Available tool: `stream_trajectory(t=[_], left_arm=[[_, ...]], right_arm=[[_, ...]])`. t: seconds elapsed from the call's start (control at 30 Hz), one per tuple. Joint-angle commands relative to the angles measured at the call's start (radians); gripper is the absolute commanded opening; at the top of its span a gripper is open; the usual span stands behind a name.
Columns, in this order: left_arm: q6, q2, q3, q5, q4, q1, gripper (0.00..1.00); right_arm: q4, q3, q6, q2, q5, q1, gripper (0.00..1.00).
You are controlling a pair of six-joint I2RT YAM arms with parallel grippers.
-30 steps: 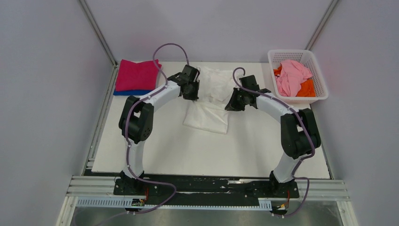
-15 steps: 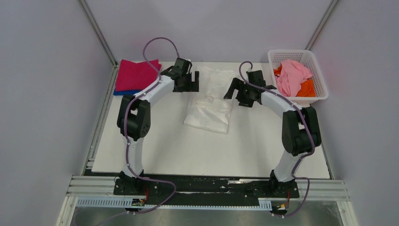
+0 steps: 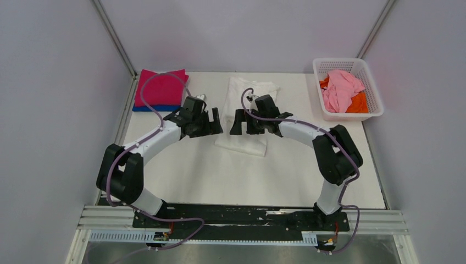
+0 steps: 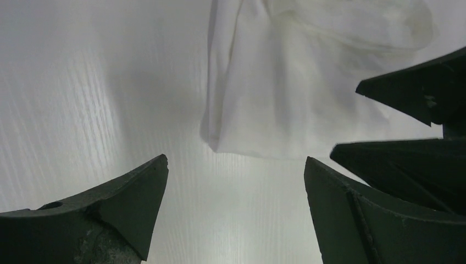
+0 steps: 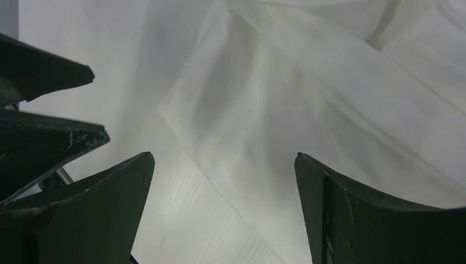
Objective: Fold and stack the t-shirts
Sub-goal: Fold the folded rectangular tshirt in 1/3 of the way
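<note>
Overhead: the white tee (image 3: 255, 91) lies mid-table (image 3: 192, 176) as a long strip running toward the far edge. A magenta tee (image 3: 159, 87) sits folded on a blue tee (image 3: 144, 108) at far left, and the pink tee (image 3: 339, 88) and orange tee (image 3: 360, 102) are heaped in the basket (image 3: 351, 116). The left claw (image 3: 216, 122) and right claw (image 3: 235, 122) face each other just above the strip's near half, both spread wide and holding nothing. We judge the tips close enough that a careless inward move would knock them together. Left wrist: the left claw (image 4: 235, 165) hangs over bare table just short of the tee's (image 4: 275, 99) near-left corner, so a straight drop would pinch nothing. Right wrist: the right claw (image 5: 222, 159) straddles the tee's (image 5: 329, 82) creased edge. White on white, we cannot count the layers, and nipping only the top one would pull the fold apart.
</note>
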Motion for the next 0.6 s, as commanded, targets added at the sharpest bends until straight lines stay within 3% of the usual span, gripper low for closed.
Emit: stream_trajectory(t=[0.0, 0.33, 0.57], left_arm=[[-0.068, -0.095, -0.109, -0.011, 0.053, -0.002, 1.00], [-0.086, -0.152, -0.218, -0.076, 0.048, -0.002, 1.00], [-0.091, -0.130, -0.226, -0.074, 0.054, -0.001, 1.00]], right_arm=[[0.075, 0.099, -0.050, 0.118, 0.075, 0.026, 1.00], [0.192, 0.191, -0.076, 0.240, 0.279, 0.025, 1.00], [0.267, 0.254, -0.113, 0.312, 0.318, -0.031, 1.00]])
